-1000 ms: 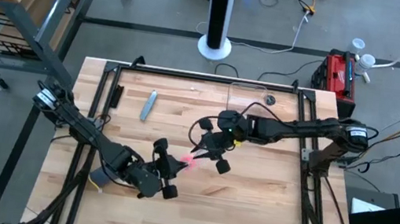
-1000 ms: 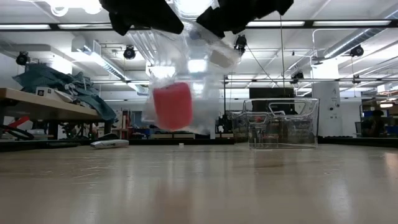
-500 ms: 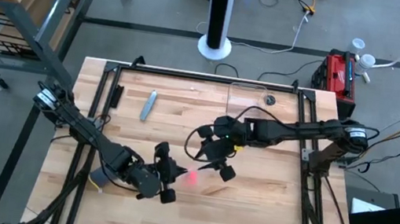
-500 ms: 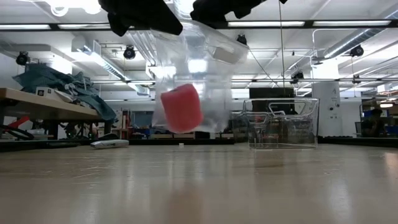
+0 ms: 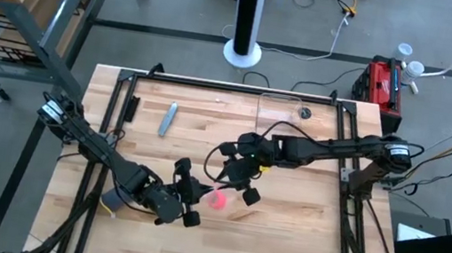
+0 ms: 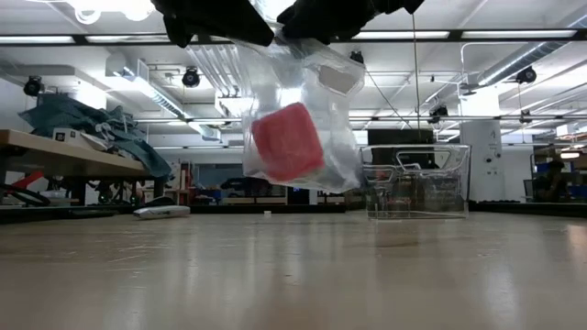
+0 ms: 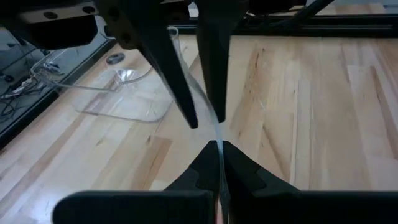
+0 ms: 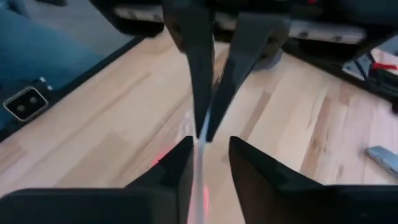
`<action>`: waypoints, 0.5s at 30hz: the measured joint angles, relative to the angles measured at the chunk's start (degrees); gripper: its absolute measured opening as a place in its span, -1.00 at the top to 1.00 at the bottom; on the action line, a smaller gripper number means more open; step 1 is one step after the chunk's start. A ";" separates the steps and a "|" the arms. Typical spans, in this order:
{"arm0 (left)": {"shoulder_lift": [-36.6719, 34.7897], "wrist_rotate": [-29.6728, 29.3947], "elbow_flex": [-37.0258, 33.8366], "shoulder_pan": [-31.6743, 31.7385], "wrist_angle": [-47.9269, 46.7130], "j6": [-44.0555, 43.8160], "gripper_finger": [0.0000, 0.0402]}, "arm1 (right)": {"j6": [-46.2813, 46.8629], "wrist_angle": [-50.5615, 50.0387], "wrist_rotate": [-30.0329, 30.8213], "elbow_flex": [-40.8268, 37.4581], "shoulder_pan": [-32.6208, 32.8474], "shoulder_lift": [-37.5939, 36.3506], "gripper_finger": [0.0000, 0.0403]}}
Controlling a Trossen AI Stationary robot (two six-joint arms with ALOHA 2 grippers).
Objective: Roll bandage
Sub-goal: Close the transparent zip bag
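The bandage (image 6: 287, 142) is a compact pink-red roll sitting inside a clear plastic bag (image 6: 298, 119) that hangs in the air above the wooden table (image 5: 301, 227). In the low view the roll rests in the lower half of the bag, tilted, with daylight between the bag's bottom edge and the tabletop. From above, the bandage shows as a pink spot (image 5: 217, 200) near the middle of the table, between the 2 arms.

Both grippers meet at the top edge of the bag. The left gripper (image 7: 219, 155) reaches in from the table's left front; its jaws are pressed together on the thin film of the bag's rim, which runs up as a clear sheet between its fingertips. The right gripper (image 8: 205, 149) comes from the right side of the table and faces the left one; its fingers stand a narrow gap apart with the bag's edge passing between them, and I cannot tell whether they actually pinch it. In the high view the 2 grippers sit just beside each other, the left (image 5: 184, 194) and the right (image 5: 236, 177), with the bag slung under them.

Further back on the table stand a clear plastic bin (image 6: 417, 181) near the far edge and a small grey-blue object (image 5: 168, 119) lying to the left of it, well apart from the bag.
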 joint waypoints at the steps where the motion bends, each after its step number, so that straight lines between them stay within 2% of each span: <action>1: 0.00 -0.03 0.00 0.00 -0.01 0.04 1.00 | -0.32 -0.07 0.00 0.00 0.00 0.00 0.75; 4: 0.00 -0.11 0.00 0.00 0.06 0.45 1.00 | -0.86 -0.39 -0.01 0.00 0.00 -0.02 0.92; 6: 0.00 -0.12 0.00 0.00 0.28 0.82 1.00 | -1.56 -0.72 -0.01 0.00 0.00 -0.02 0.97; 15: 0.00 -0.13 0.00 0.00 0.33 0.87 1.00 | -0.43 -1.19 0.00 0.00 -0.23 -0.02 0.86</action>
